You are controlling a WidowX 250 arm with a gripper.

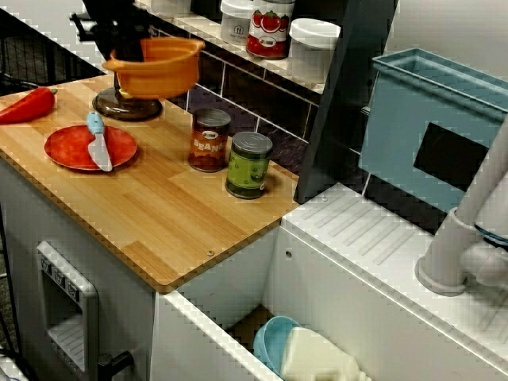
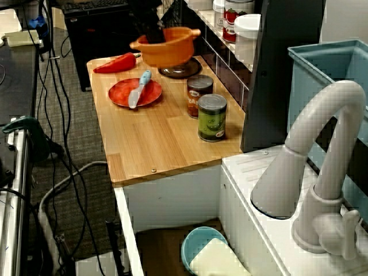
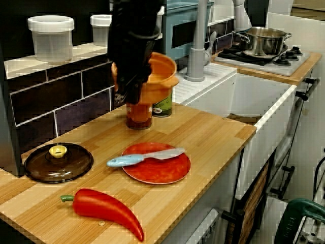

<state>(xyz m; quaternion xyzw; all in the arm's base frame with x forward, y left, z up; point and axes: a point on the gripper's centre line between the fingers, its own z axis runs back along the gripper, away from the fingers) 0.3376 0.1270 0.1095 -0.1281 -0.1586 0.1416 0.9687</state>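
Pincer (image 1: pixel 129 54) clamped on the rim of the orange pot (image 1: pixel 159 71), which hangs off the wooden counter (image 1: pixel 175 218).
I read the counter as smooth, pale planks. Its squared front edge is well out from the pincer, with bare wood between. The pot is round and glossy, with lug handles. Beneath the pincer lies a dark glass lid (image 3: pixel 58 163) with a brass knob. Lower and nearby is a flat red plate (image 1: pixel 70 149). Two cylindrical tin cans (image 1: pixel 209 140) stand to one side. A blue-handled knife (image 1: pixel 98 143) lies across the plate.

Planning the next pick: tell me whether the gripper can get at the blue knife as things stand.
Probably not yet. The gripper is shut on the orange pot, held off the counter. The blue knife lies uncovered on the red plate.
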